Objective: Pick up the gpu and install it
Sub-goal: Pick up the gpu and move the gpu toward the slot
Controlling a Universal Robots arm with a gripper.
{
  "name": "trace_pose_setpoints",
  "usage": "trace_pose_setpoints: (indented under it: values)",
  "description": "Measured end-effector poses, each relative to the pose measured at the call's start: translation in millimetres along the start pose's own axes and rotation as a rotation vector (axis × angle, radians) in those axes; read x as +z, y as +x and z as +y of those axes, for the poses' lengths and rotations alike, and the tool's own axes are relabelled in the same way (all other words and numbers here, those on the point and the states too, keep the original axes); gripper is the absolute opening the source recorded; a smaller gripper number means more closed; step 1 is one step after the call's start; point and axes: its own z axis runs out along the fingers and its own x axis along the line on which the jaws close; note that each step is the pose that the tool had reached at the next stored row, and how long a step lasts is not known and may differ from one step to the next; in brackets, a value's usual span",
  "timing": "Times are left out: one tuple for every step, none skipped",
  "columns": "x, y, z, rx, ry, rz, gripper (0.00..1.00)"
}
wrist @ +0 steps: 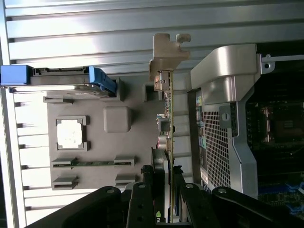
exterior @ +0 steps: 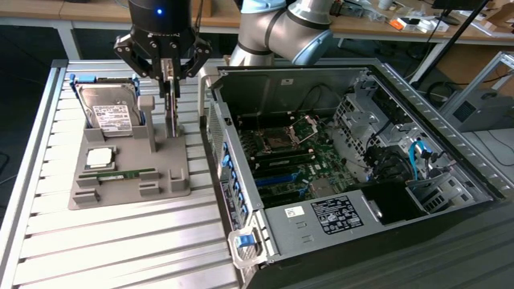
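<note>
The gripper (exterior: pixel 166 90) is narrow, its two fingers (wrist: pixel 142 199) closed on the upper edge of the gpu (wrist: pixel 169 118). The card stands upright on its long edge in a slot of the grey holder (exterior: pixel 120 195), at the holder's edge nearest the open computer case (exterior: pixel 241 174), on the table (exterior: pixel 120 247). I judge the card light and stiff, but fragile: the board is thin. The bare edges and the metal end bracket (wrist: pixel 167 52) seem the safe places to hold, not the small parts on its faces
</note>
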Motion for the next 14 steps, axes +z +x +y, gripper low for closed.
trace_pose_setpoints:
  values:
    - [-0.2,0.0,0.0,0.000,0.0000,0.0000,0.27]
    - [-0.6,0.0,0.0,0.000,0.0000,0.0000,0.27]
    - [-0.8,0.0,0.0,0.000,0.0000,0.0000,0.27]
    - [-0.9,0.0,0.0,0.000,-0.0001,0.0000,0.27]
    - [-1.1,0.0,0.0,0.000,0.0000,0.0000,0.27]
    - [-1.3,0.0,0.1,0.000,0.0000,0.0000,0.27]
    - [-1.5,0.0,0.1,0.000,0.0000,0.0000,0.27]
    - [-1.6,0.0,0.1,0.000,0.0000,0.0000,0.27]
    - [-1.8,0.0,0.1,0.000,0.0000,0.0001,0.27]
    - [-2.1,0.0,0.1,0.000,0.0000,0.0001,0.27]
    - [-2.2,0.0,0.1,0.000,0.0000,0.0000,0.27]
    - [-2.5,-0.1,0.1,0.000,0.0000,0.0000,0.27]
    - [-2.7,-0.1,0.1,0.000,0.0000,0.0000,0.27]
    - [-2.9,-0.1,0.1,0.000,0.0000,0.0000,0.27]
